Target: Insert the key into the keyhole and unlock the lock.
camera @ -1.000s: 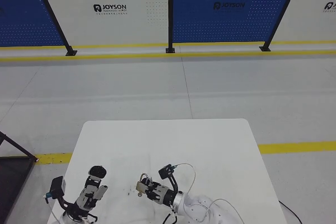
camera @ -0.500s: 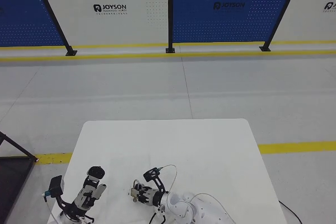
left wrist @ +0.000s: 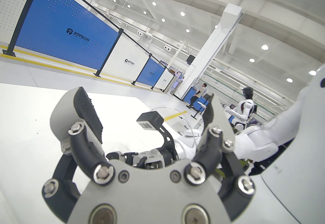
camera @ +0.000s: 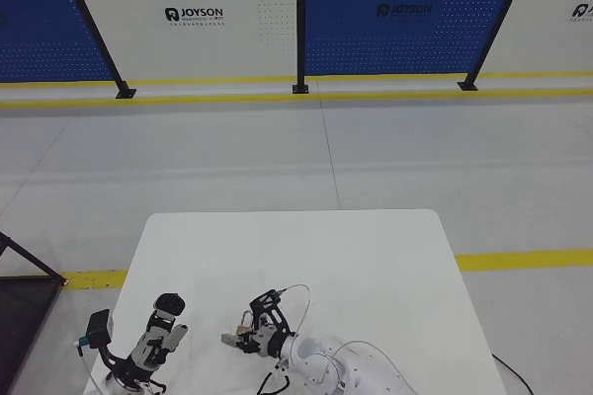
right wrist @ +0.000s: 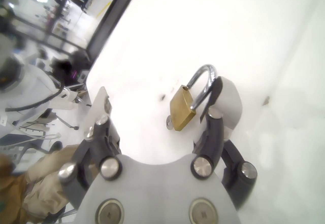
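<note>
right jaws have slid toward the left jaws over the surface; both pairs stand open, padlock between the right ones.

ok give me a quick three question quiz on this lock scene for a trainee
1. True or false: the left gripper has open jaws with nothing between them.
2. The padlock sits: A) between the right gripper's open jaws, B) in the left gripper, C) on the floor.
3. From which end of the padlock does the key stick out?
Key: 1 true; 2 A; 3 the end opposite the shackle.
</note>
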`<action>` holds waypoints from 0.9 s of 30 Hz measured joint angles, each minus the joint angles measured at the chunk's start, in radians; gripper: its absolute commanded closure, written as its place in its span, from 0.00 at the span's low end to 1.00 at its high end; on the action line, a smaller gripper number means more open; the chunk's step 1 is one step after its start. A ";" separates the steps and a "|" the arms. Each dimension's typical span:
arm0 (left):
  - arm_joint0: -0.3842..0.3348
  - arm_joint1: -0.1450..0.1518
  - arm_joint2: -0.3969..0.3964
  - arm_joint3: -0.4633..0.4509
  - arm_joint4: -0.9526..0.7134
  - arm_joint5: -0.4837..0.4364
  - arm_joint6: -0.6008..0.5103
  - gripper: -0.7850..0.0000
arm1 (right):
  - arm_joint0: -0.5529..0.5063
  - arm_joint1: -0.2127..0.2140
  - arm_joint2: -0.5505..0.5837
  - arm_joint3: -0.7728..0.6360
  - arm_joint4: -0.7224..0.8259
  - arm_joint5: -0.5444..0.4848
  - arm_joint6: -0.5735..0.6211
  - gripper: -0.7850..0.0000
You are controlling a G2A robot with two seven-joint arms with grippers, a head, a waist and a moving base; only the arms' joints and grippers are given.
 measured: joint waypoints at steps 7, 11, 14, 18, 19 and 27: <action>0.000 0.000 0.000 0.000 0.000 0.000 0.000 0.00 | -0.143 0.089 0.174 -0.309 -0.123 -0.011 0.010 0.00; 0.000 0.000 0.000 0.000 0.000 0.000 0.000 0.00 | -0.289 0.146 0.311 -0.561 -0.218 -0.037 0.026 0.00; 0.000 0.000 0.000 0.000 0.000 0.000 0.000 0.00 | -0.369 0.162 0.367 -0.686 -0.258 -0.049 0.007 0.00; 0.000 0.000 0.000 0.000 0.000 0.000 0.000 0.00 | -0.353 0.161 0.362 -0.657 -0.253 -0.048 0.008 0.00; 0.000 0.000 0.000 0.000 0.000 0.000 0.000 0.00 | -0.353 0.161 0.362 -0.657 -0.253 -0.048 0.008 0.00; -0.001 0.000 0.000 0.000 0.001 0.002 -0.001 0.00 | -0.353 0.161 0.363 -0.657 -0.253 -0.048 0.008 0.00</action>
